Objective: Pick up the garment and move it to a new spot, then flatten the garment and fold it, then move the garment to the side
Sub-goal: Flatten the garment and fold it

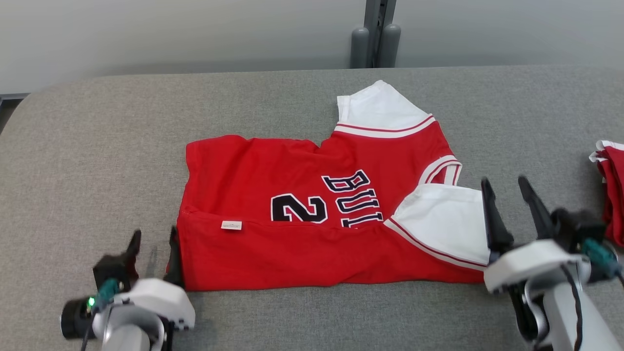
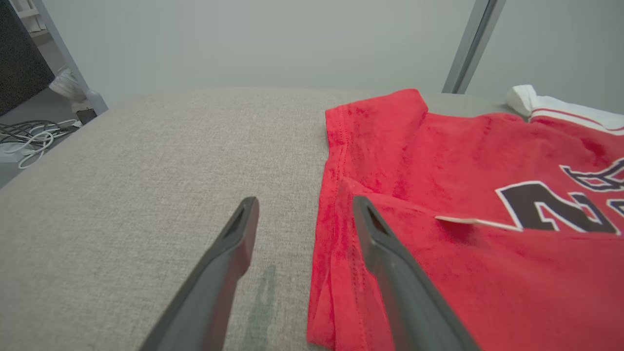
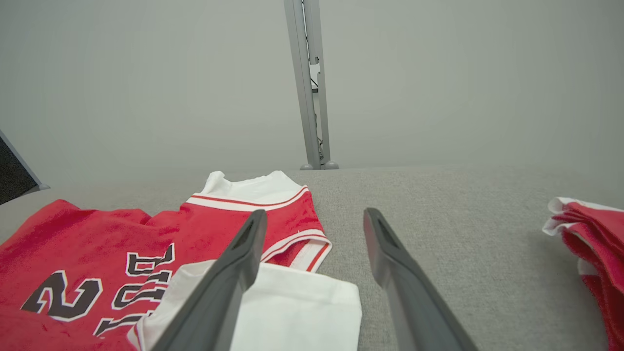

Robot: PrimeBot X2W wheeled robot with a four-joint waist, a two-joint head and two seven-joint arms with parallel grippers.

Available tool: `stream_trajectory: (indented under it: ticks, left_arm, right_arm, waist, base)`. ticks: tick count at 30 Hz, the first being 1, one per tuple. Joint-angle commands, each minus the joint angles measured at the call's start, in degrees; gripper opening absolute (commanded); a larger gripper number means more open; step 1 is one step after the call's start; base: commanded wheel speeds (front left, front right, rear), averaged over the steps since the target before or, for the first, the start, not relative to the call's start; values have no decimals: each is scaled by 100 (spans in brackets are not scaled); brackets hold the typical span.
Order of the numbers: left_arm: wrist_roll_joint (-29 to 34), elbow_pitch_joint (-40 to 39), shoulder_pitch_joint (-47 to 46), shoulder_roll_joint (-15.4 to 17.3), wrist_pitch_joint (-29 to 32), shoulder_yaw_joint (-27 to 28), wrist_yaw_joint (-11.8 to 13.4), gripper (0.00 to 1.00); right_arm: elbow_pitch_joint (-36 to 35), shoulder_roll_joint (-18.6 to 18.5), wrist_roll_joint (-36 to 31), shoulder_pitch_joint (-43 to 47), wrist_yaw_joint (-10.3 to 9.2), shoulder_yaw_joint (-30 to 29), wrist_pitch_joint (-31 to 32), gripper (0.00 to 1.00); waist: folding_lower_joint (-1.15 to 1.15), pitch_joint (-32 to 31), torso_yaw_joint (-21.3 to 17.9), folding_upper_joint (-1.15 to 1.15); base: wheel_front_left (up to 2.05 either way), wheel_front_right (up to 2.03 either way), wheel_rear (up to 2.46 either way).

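Left wrist view reveals floor cables [image 2: 27, 134], while left hand [image 1: 154, 240] and right hand [image 1: 504, 184], both released, flank the jersey [image 1: 292, 195].

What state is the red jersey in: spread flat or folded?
Partly folded. The jersey has its near edge turned over its front, baring an inside label and covering part of the number 2.

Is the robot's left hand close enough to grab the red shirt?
Probably yes. The left gripper is open and sits right beside the shirt's hem edge, with nothing lying between them.
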Motion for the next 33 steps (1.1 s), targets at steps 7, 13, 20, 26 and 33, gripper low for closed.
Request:
stream_trajectory:
  ticks: [7,13,20,26,33]
  left_arm:
    - [-421,-165,752,15,0,-334,183,100]
    - [-559,-184,862,18,0,-460,297,100]
    - [-586,-96,702,18,0,-527,299,100]
    - [-607,-60,642,18,0,-546,259,100]
    - [-620,-94,791,18,0,-519,208,100]
  right_arm:
    - [-213,-56,190,1187,-2,-23,4,100]
    - [-4,0,322,1460,-2,49,4,100]
    - [402,27,494,1241,-2,193,4,100]
    - [376,26,609,1181,-2,166,4,100]
    - [224,-139,698,1449,-2,335,4,100]
  waist:
    - [0,-87,19,0]
    - [0,-79,-16,0]
    - [0,-32,-13,0]
    - [0,-39,-3,0]
    - [0,-128,-20,0]
  base:
    - [0,0,0]
    - [0,0,0]
    - [0,0,0]
    - [0,0,0]
    - [0,0,0]
